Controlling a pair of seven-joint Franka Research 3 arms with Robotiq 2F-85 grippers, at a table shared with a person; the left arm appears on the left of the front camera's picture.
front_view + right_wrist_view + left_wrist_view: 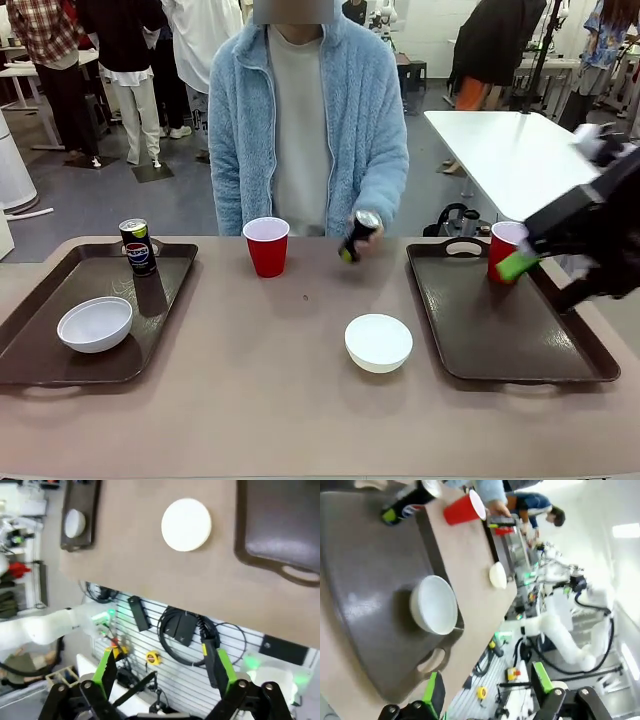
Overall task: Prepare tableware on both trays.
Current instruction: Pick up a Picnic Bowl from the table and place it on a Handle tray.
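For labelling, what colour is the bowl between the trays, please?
The bowl is white; clearest in front view.

Person's hand [366, 228] holds a tilted dark can [351, 246].

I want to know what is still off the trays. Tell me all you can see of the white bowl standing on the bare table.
The white bowl is small, round and plain, with a smooth, unmarked surface, perhaps plastic. It stands upright with its mouth up and looks empty. It rests on the tan table between the two trays, nearer the right tray but clear of its rim. Only the tabletop touches it.
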